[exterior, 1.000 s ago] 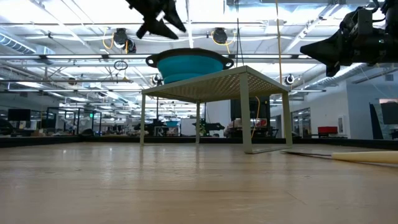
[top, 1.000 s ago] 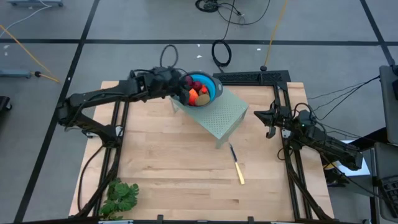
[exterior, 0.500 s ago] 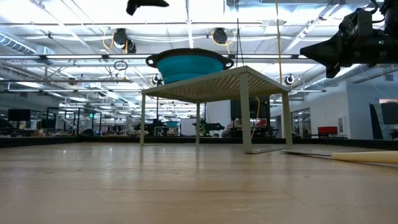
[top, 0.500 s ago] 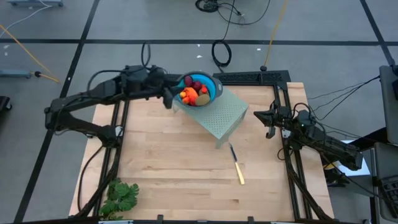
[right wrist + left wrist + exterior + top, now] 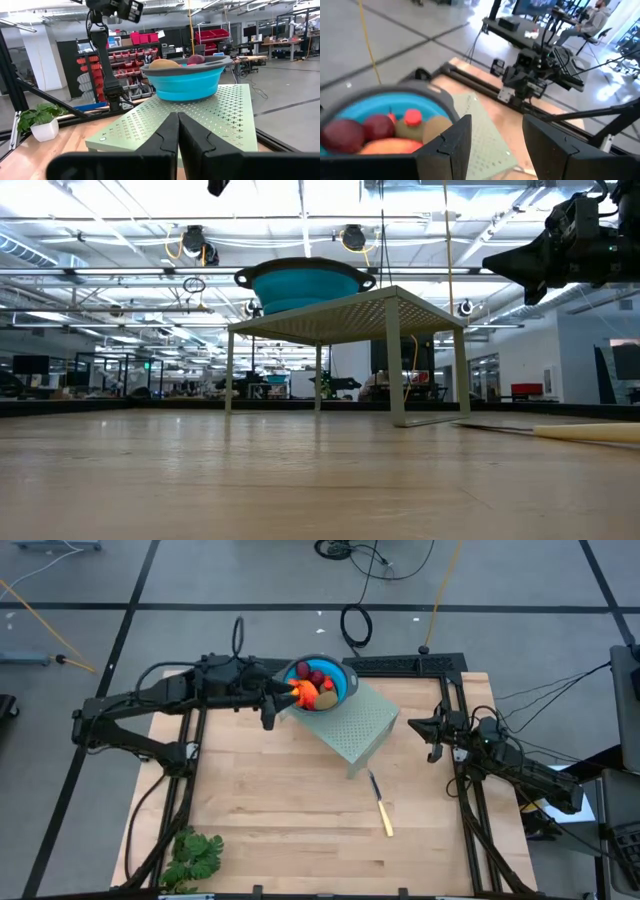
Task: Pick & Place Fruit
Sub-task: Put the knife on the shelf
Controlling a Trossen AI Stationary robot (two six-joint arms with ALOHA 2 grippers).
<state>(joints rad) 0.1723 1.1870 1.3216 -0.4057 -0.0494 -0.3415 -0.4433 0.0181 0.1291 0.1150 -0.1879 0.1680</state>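
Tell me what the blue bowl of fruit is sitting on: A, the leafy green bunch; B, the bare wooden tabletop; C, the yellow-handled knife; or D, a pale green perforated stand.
D: the blue bowl, holding the fruit, rests on the top of the pale green perforated stand, raised above the wooden table on legs, as the low view shows.

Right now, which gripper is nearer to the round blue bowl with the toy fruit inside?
Left. The left gripper is just beside the round blue bowl on its outer side, above the table; the right gripper waits farther away, past the green perforated stand.
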